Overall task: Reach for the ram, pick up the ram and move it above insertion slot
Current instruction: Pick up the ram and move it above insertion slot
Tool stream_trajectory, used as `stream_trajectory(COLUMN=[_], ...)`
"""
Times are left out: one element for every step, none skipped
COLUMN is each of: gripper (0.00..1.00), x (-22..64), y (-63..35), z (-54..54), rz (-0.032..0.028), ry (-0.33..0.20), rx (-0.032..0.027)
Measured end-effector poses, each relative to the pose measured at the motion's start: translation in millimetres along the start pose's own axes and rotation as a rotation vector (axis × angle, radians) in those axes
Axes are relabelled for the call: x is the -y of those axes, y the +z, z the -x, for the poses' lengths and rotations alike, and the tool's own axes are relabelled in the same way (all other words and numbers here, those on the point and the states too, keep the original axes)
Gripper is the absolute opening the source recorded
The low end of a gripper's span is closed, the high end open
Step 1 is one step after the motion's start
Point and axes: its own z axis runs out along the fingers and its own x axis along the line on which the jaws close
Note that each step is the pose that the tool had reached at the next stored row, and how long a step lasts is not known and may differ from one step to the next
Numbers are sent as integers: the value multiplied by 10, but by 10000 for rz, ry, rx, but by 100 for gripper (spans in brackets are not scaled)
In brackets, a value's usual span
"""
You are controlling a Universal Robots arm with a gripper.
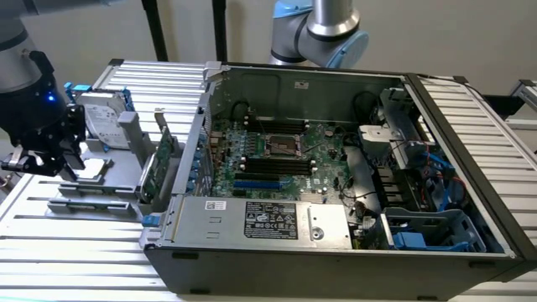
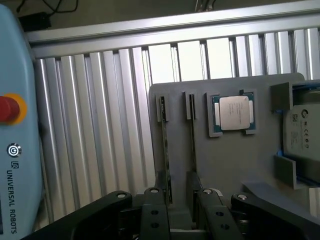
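Caught the gripper partly open at the exterior view's left, just over the ram standing edge-up in its gray holder. Could've clipped the neighbouring stick if closed off-centre.

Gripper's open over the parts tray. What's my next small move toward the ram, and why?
Probably nudge the open gripper sideways to centre on one ram stick: two thin sticks stand edge-on in the gray tray, and neither looks centred between the jaws yet.

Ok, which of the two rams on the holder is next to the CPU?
The ram right beside the CPU; the other ram stands along the outer edge of the holder.
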Motion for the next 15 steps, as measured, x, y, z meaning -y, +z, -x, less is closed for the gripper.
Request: stream_trajectory(gripper=[31,31,31,31,31,31,31,31,31,31,31,31,31,31,31], x=[0,1,2,3,3,4,5,6,7,7,9,10,12,13,14], y=[18,36,54,73,92,109,128,145,164,183,201,218,237,255,272], z=[0,0,0,0,0,0,-1,-2,-3,-4,-7,-10,-14,-20,-26], rz=[0,-1,0,-1,0,0,-1,0,-2,-2,-1,-1,-1,-1,-1], ry=[-15,-30,-45,-61,-77,-92,-108,-122,-137,-149,-163,-176,-190,-203,-216], rx=[-1,0,-2,-2,-3,-4,-4,-5,-4,-5,-6,-7,-6,-7,-8])
